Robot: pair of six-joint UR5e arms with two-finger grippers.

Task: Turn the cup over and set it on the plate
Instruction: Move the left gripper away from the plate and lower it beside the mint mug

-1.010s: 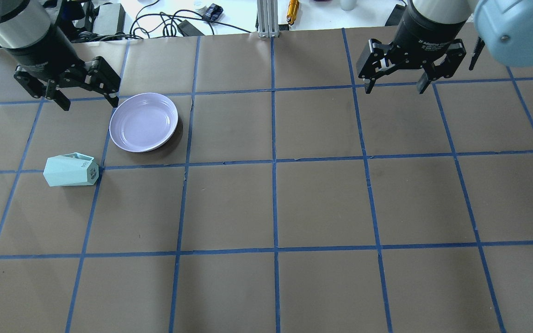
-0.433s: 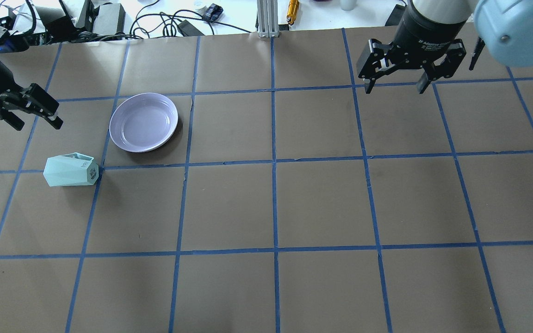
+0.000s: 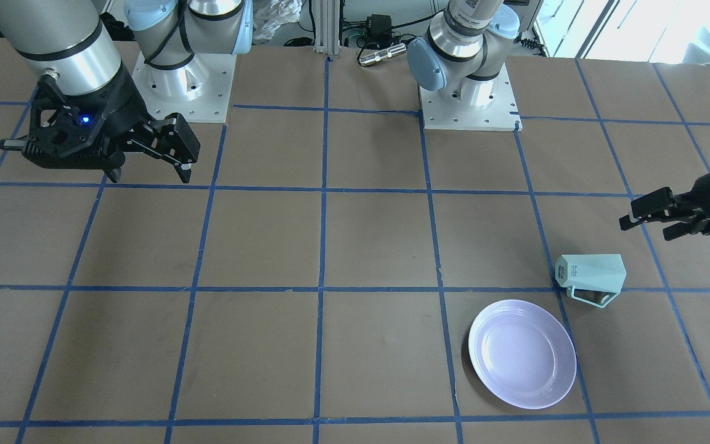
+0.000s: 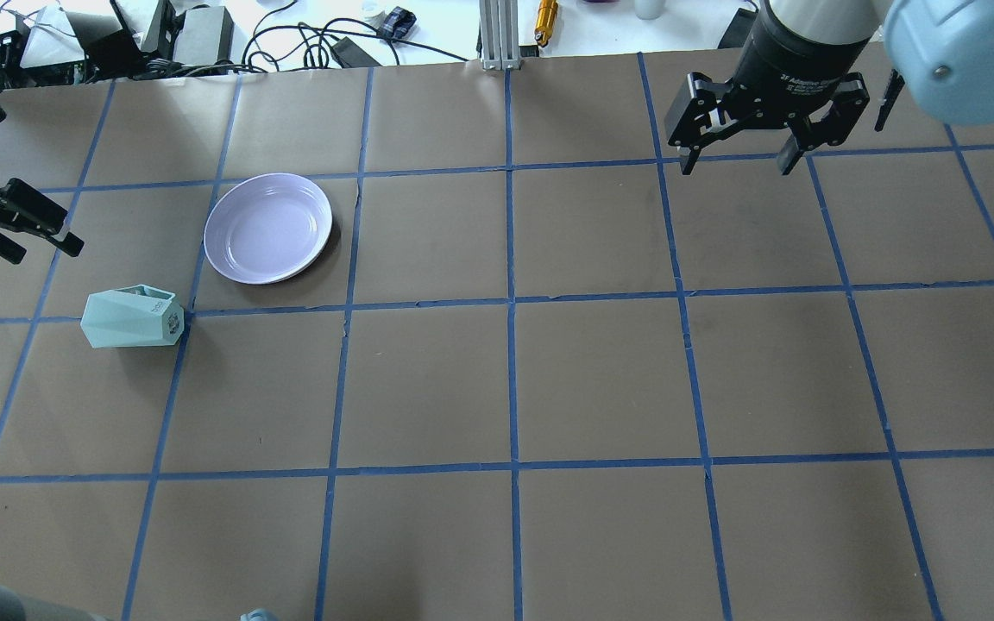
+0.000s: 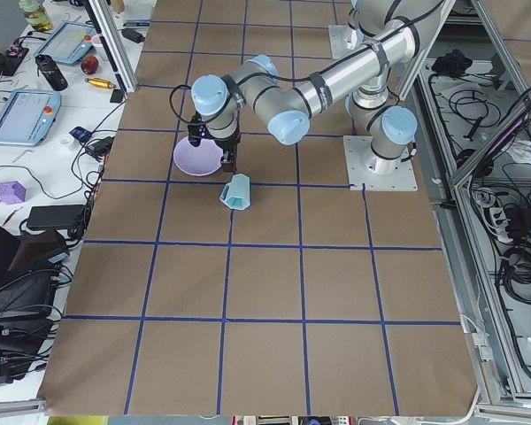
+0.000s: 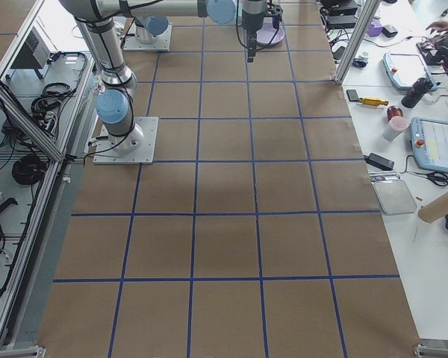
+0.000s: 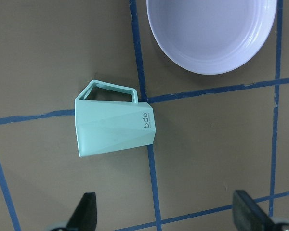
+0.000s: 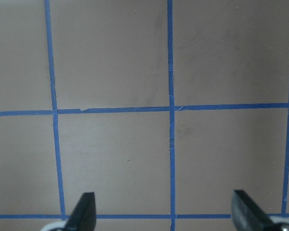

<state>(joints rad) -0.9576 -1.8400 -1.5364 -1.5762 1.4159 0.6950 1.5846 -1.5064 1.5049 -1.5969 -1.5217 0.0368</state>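
Lying on its side on the brown paper-covered table (image 4: 600, 379) with its blue tape grid is the small pale mint-green plastic cup with faceted sides (image 4: 133, 317). It sits near the round pale lavender plate (image 4: 268, 227) but apart from it, on the plate's left and on the side nearer the robot's base. The cup's angular handle points toward the plate. The narrow base, carrying a small printed label, faces the robot's right, and the mouth faces away to the left. In the left wrist view the cup (image 7: 114, 126) rests across a crossing of tape lines, with the plate's rim (image 7: 202, 67) just beyond the handle.

The left gripper (image 4: 48, 253) hangs above the table to the left of the plate, clear of both cup and plate. Its fingers (image 7: 86, 214) are spread wide with nothing between them, and its camera looks straight down on the cup.

The plate sits flat and upright, its shallow bowl bare, and in the front-facing view (image 3: 522, 353) a tape line passes beside its rim.

Farthest right, the right gripper (image 4: 737, 159) hovers well apart from the plate, off to its right and nearer the robot's base. Its fingers (image 8: 84, 211) are also wide apart and hold nothing, with only taped table below.
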